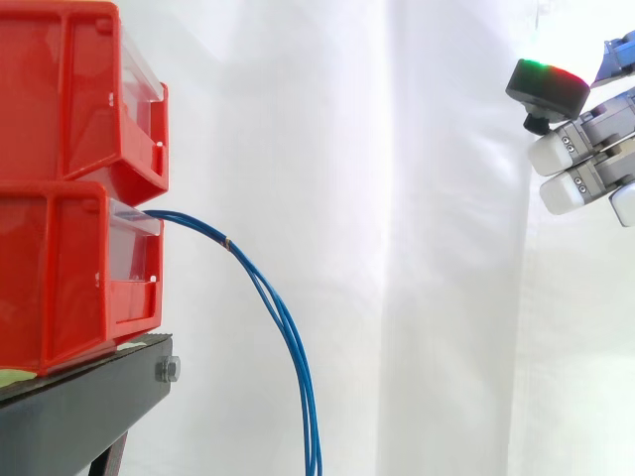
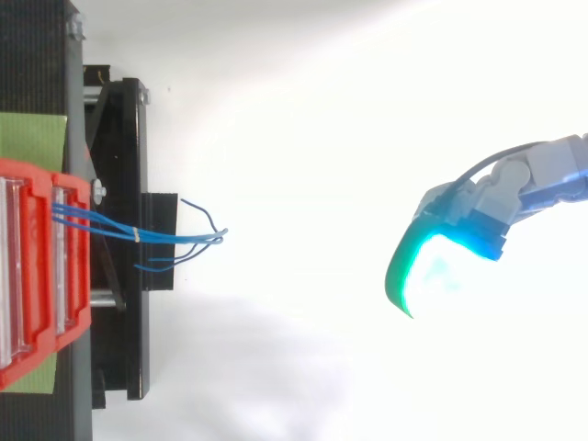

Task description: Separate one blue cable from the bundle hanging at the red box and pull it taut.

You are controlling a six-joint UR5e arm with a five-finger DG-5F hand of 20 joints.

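Observation:
A bundle of thin blue cables (image 1: pixel 283 327) comes out of the lower red bin (image 1: pixel 60 278), is bound by a small tie a little way out, and hangs in a curve down past the bottom edge. In the top view the blue cables (image 2: pixel 175 237) fan out to loose ends beyond the bin (image 2: pixel 73 266). My hand (image 1: pixel 585 159) is high at the right edge, far from the cables and touching nothing. Its fingers reach leftward, relaxed and apart, with white pads; in the top view the hand (image 2: pixel 487 207) glows cyan and green.
A second red bin (image 1: pixel 69 89) is stacked on the lower one, both on a black stand (image 1: pixel 89 407). A green sheet (image 2: pixel 32 138) lies under the bins. A white curtain hangs behind, with open space between the cables and the hand.

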